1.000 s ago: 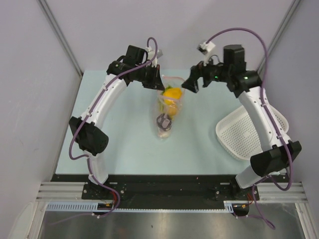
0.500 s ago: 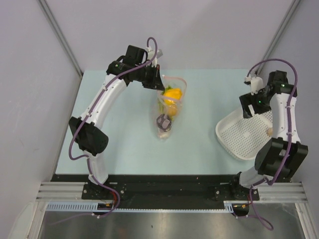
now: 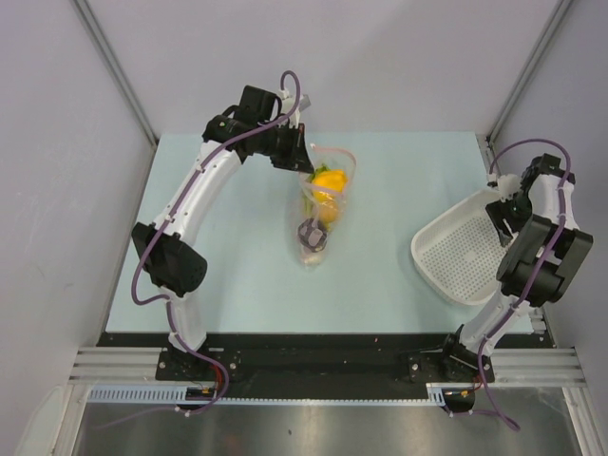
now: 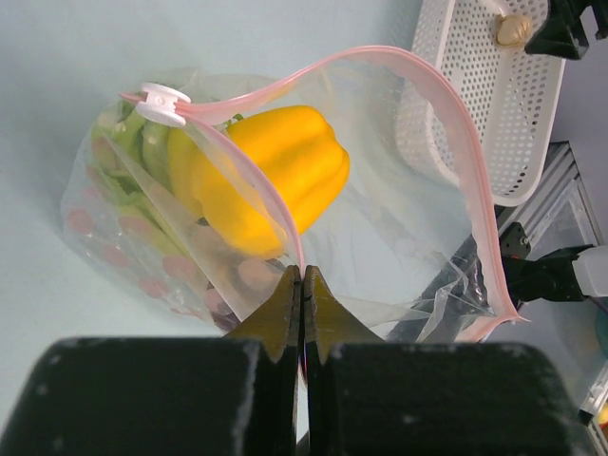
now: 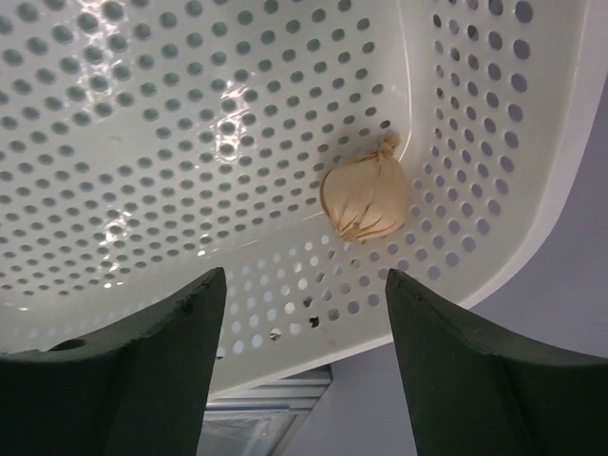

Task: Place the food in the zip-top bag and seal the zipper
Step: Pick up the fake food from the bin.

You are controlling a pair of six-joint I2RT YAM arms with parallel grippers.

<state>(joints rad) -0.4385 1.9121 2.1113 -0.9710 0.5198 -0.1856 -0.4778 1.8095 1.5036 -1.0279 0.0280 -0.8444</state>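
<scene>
**Zip-top bag** [image 3: 320, 211]: lies mid-counter [image 3: 218, 266]. Its long axis runs far-to-near. The open mouth faces the far edge and the closed bottom faces the arms.
**Contents:** yellow pepper [image 4: 280, 161], green leaves [image 4: 142, 161], dark purple fruit [image 3: 312, 231].
**Zipper** [image 4: 470, 180]: pink, unsealed, with a white slider [image 4: 161, 100] at one end.
**Left jaws:** pinched tight on the zipper edge.
**Right jaws:** spread apart, holding nothing, above the white perforated basket [image 3: 456, 261].
**Basket:** by the counter's right edge, well apart from the bag, with bare counter between. A tan bulb [image 5: 366, 199] lies inside.
</scene>
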